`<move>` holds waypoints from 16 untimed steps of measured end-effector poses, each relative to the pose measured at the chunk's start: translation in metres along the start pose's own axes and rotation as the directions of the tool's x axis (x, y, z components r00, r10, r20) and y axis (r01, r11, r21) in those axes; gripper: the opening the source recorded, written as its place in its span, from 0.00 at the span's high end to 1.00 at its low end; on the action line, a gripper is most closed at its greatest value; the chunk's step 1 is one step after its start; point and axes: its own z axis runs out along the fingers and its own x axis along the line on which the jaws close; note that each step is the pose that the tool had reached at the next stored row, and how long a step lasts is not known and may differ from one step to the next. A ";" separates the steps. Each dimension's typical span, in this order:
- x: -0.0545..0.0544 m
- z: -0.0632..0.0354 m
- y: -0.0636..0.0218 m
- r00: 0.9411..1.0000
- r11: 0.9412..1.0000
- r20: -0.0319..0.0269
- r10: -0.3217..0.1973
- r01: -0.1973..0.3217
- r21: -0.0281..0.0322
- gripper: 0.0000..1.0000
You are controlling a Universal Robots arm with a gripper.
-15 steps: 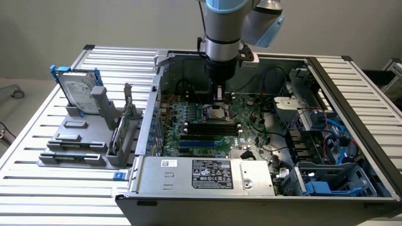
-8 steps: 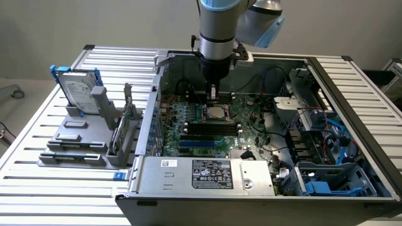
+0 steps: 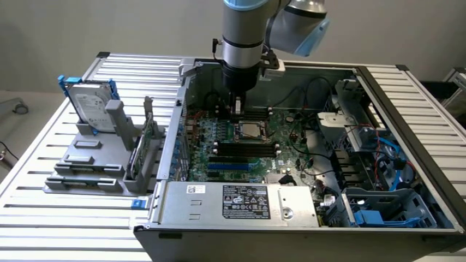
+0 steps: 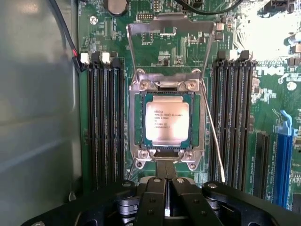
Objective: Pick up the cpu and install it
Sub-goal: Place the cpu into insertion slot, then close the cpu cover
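The cpu (image 4: 168,123), a small square chip with a pale silvery top, lies flat inside the metal-framed socket (image 4: 136,122) on the green motherboard. The socket's load plate (image 4: 171,23) stands swung open beyond it, and a thin wire lever (image 4: 214,136) runs along one side. My gripper (image 4: 165,169) is shut, fingers pressed together with nothing between them, its tips right at the socket's near edge. In the exterior view the gripper (image 3: 237,113) hangs straight down inside the open computer case, just behind the cpu (image 3: 250,130).
Black memory slots (image 4: 103,127) flank the socket on both sides. A silver hard drive with a blue frame (image 3: 93,106) stands on a grey fixture at the exterior view's left. The power supply (image 3: 240,202) and case walls (image 3: 407,136) hem in the motherboard.
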 end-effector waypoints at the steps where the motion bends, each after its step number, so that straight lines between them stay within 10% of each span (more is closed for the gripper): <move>1: 0.000 0.0000 0.0000 1.000 1.000 -0.001 0.000 0.000 0.000 0.89; 16: 0.000 -0.0005 0.0003 1.000 1.000 -0.001 0.000 0.000 0.000 0.89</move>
